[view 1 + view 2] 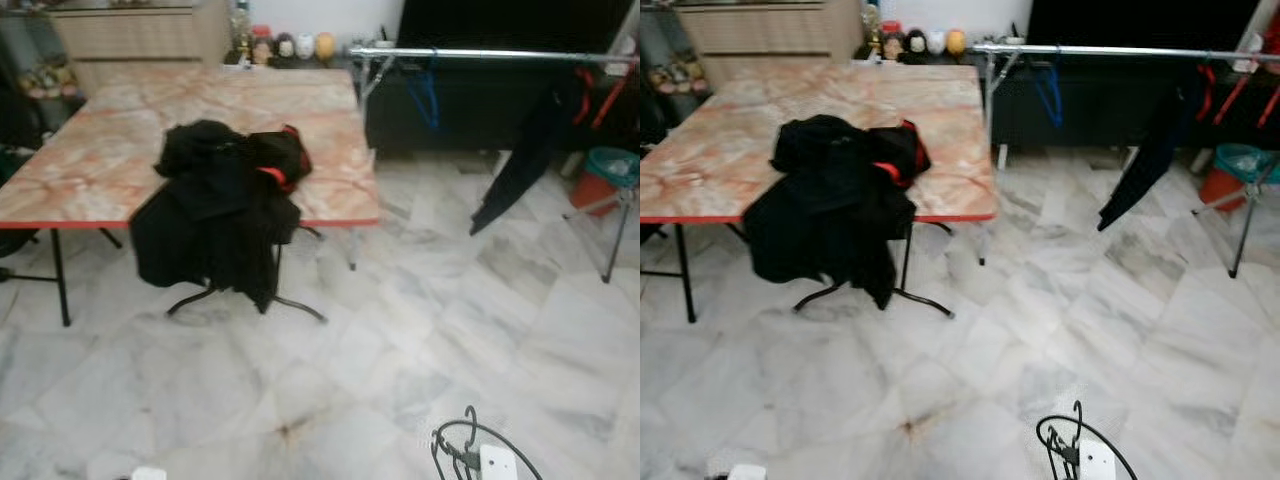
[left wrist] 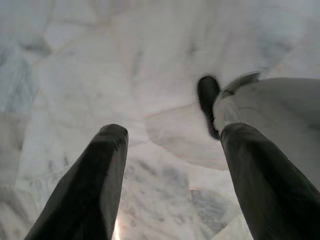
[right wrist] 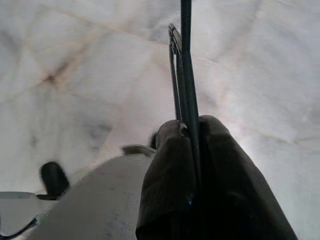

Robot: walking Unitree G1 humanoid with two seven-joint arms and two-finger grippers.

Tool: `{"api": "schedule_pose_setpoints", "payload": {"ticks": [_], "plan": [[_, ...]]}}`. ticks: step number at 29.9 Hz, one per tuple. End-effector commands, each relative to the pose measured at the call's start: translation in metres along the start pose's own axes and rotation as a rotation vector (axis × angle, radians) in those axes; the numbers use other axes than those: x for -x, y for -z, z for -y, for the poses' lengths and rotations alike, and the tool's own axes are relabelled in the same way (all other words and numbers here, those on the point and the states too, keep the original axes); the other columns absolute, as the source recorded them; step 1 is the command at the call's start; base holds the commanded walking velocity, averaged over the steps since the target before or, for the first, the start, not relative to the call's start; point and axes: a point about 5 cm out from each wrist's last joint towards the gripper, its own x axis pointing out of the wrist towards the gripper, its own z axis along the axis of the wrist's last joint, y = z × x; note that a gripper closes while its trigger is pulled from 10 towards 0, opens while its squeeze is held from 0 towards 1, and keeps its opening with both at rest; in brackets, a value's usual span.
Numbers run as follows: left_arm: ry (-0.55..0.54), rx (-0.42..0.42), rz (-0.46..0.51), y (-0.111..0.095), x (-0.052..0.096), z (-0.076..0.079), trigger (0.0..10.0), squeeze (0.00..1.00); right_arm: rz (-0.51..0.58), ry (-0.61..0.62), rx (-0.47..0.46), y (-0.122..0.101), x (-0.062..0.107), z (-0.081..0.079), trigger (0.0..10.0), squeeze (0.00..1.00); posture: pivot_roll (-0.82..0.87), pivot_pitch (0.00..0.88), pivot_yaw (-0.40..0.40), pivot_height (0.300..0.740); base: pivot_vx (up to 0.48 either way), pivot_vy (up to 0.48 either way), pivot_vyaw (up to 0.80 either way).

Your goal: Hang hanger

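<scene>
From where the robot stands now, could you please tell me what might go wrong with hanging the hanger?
1. The right pincer pinches the black hanger by thin wires alone, so it may twist or slip on the way.
2. The rail stands far across the marble floor; walking blur could spoil the aim.
3. The black garment and blue hanger already on it may snag the hook.

Black clothes (image 1: pixel 225 205) with red trim on a pink-orange marbled surface (image 1: pixel 90 150); white, grey-veined floor (image 1: pixel 420 330); black hanger (image 3: pixel 182 75).
</scene>
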Motion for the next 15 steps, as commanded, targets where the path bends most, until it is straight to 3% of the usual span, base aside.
{"api": "schedule_pose_setpoints", "payload": {"ticks": [1, 15], "plan": [[-0.011, -0.022, -0.022, 0.005, 0.002, -0.007, 10.0, 0.0, 0.011, -0.013, -0.006, -0.005, -0.001, -0.007, 10.0, 0.0, -0.06, 0.0, 0.028, 0.74, 0.0, -0.326, 0.0], [-0.018, -0.024, -0.002, -0.003, 0.001, -0.009, 10.0, 0.0, 0.015, -0.032, -0.003, -0.006, -0.003, -0.019, 10.0, 0.0, -0.05, 0.0, 0.039, 0.74, 0.0, -0.33, 0.0]]}}
